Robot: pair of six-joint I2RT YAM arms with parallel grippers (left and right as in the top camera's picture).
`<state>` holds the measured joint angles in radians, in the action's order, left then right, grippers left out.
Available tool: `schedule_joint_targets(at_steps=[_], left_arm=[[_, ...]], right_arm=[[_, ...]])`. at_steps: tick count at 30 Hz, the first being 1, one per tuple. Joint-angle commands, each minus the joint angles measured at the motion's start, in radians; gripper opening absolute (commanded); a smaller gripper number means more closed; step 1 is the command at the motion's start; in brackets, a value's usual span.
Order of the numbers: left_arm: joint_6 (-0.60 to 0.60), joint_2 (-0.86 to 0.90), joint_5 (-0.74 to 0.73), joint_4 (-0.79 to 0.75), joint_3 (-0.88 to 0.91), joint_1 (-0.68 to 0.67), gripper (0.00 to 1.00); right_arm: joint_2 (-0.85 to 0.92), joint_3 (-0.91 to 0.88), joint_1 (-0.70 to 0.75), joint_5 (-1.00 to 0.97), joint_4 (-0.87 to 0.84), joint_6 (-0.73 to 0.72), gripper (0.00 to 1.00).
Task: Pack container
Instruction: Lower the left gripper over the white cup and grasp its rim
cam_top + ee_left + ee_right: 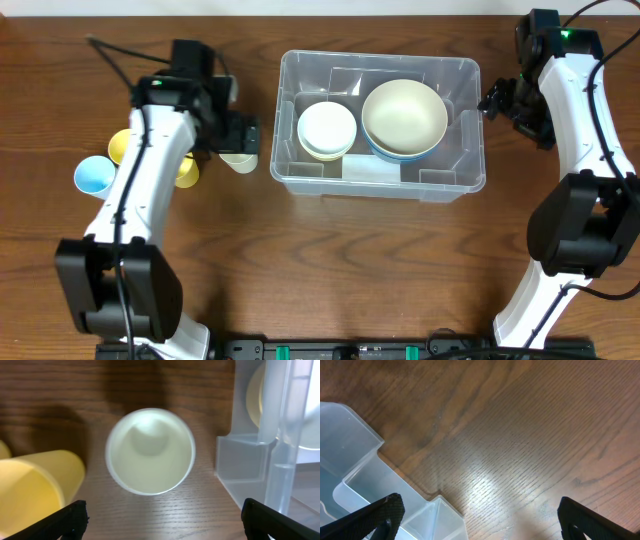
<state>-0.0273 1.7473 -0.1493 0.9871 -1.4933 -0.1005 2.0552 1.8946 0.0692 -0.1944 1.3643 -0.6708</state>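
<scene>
We have the container (380, 57) sitting in the middle of the wooden table (330, 260), long side toward us, between the two arms. It is already carrying a load. On its right side a big cream bowl (404, 112) sits nested in a blue bowl (395, 156), and just to the left of those is a stack of small pale bowls (327, 128).

Over on the left, the left gripper (164, 512) hangs above a small cream cup (150, 451). The cup stands upright with its mouth to the camera, just beside the container's left wall and not touching it. The gripper's fingers (75, 517) are spread wide, one on either side of the cup, and nothing is pinched.

It is crowded here. A yellow cup (37, 485) stands upright close to the cream cup's far side, right by one finger, and the container's stepped corner crowds the other finger. Further out, partly under the left arm (150, 170), we spot a second yellow cup (122, 148) and a light blue cup (93, 176) beside it.

On the right, the right gripper (480, 512) sits just outside the container's right wall near a corner, over bare wood. Its fingers (387, 512) are splayed apart and empty.
</scene>
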Motion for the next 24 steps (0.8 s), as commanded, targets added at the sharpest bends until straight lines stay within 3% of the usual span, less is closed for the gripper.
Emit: schedule_joint_targets(at_steps=[1, 24], left_arm=[[0.016, 0.028, 0.058, -0.006, -0.018, 0.001, 0.98], [0.050, 0.048, 0.136, -0.109, -0.018, 0.019, 0.98]], right_arm=[[-0.003, -0.001, 0.002, -0.007, 0.000, -0.016, 0.99], [-0.003, -0.001, 0.002, -0.007, 0.000, -0.016, 0.99]])
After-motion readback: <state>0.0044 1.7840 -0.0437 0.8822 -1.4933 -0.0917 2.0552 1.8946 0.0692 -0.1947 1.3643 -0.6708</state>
